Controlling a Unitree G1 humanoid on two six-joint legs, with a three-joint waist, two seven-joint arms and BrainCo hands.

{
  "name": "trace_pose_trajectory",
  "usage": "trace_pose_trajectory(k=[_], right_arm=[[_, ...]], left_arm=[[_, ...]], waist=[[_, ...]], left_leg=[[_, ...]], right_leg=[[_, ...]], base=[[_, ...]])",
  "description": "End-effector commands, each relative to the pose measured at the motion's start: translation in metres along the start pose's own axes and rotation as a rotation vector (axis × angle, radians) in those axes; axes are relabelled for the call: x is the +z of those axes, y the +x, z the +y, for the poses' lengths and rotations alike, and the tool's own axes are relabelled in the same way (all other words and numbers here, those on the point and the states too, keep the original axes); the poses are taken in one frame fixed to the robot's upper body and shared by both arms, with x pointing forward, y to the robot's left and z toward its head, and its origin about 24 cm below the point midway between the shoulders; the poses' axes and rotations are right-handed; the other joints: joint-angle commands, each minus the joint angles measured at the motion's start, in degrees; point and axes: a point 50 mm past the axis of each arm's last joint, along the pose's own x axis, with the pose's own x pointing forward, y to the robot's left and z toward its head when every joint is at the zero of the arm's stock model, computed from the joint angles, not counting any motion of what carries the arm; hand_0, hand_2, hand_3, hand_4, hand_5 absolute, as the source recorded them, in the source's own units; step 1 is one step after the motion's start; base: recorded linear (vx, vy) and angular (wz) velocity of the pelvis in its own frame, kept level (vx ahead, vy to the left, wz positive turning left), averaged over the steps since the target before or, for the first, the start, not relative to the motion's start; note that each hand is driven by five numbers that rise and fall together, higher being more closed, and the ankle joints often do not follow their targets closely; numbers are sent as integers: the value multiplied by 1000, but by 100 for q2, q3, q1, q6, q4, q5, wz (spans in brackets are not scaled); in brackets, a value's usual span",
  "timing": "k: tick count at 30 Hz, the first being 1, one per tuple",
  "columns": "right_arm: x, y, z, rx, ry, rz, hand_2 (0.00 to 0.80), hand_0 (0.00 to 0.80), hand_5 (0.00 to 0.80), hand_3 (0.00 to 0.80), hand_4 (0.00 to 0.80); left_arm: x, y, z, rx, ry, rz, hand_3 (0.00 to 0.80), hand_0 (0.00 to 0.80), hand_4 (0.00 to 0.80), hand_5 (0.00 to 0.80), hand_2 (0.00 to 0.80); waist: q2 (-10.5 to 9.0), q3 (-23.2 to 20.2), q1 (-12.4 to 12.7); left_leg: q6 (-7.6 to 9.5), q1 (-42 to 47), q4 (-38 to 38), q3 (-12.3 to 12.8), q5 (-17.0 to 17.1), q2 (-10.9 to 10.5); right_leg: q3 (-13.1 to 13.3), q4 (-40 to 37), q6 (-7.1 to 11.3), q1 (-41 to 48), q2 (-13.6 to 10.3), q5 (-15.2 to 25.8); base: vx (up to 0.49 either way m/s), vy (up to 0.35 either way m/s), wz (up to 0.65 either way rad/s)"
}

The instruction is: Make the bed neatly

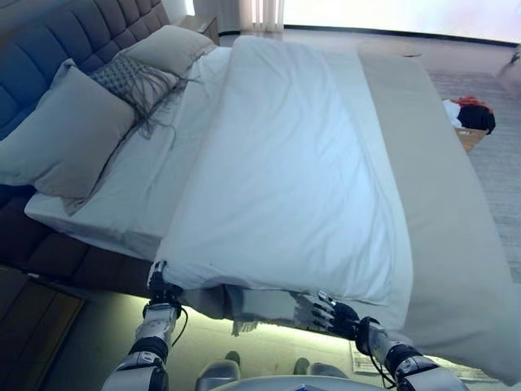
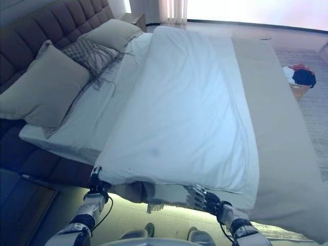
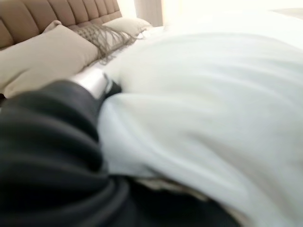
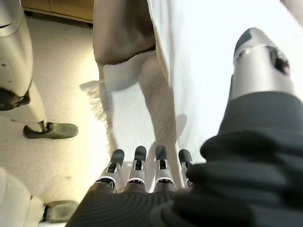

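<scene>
The bed [image 1: 106, 244] lies across my view, headboard at the left. A white duvet [image 1: 285, 171] lies folded down the middle of it, its near edge hanging over the bed's side. A beige blanket [image 1: 444, 204] covers the foot end at the right. My left hand [image 1: 163, 287] is at the duvet's near left corner, its thumb [image 3: 94, 82] pressed on the fold and its fingers hidden under the cloth. My right hand [image 1: 326, 312] is just below the duvet's near edge, fingers [image 4: 137, 163] straight and holding nothing.
Two beige pillows [image 1: 65, 138] [image 1: 167, 47] and a grey fringed cushion [image 1: 134, 77] lean at the headboard. A basket of clothes [image 1: 470, 122] stands on the floor past the foot end. A wooden bedside unit [image 1: 32, 326] stands at my lower left.
</scene>
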Motion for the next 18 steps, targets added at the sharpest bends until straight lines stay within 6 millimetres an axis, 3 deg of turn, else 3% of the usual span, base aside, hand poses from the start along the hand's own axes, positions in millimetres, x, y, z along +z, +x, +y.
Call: trace_pose_trajectory(k=[1,4,9,14,18], right_arm=[[26,-8,-11,-6,0,-67,0,0,0,0,0],[17,-16,-27,-44,20,-58,0,0,0,0,0],[7,-29,-50,-105,57,-48,0,0,0,0,0],[15,-46,-73,-195,127,-56,0,0,0,0,0],[17,-55,-85,-241,129,-39,0,0,0,0,0]], left_arm=[[92,-3,-25,-90,50,-287,800,800,800,800,800],[105,-4,-26,-79,56,-313,800,800,800,800,800],[113,-5,-28,-61,59,-330,800,800,800,800,800],[120,-7,-19,-18,47,-323,800,800,800,800,800],[125,-11,-12,13,27,-326,800,800,800,800,800]], waist=[[-225,-12,292],[-249,-105,40],[-54,-256,-178],[216,-320,-323],[392,-331,-396]], left_leg=[[225,-768,-94,689,588,-435],[162,-524,162,876,503,-18],[-51,-91,-366,722,623,480],[-83,242,-747,655,354,301],[5,361,-871,677,218,76]], right_leg=[[-184,413,101,150,-11,-186],[-312,477,103,25,-212,-142],[-294,636,188,-84,-397,-237],[-233,556,384,-161,-692,-105],[-127,379,545,-196,-854,64]], base=[[-320,163,-11],[-186,224,19],[-100,305,4],[-63,346,11],[-57,319,12]])
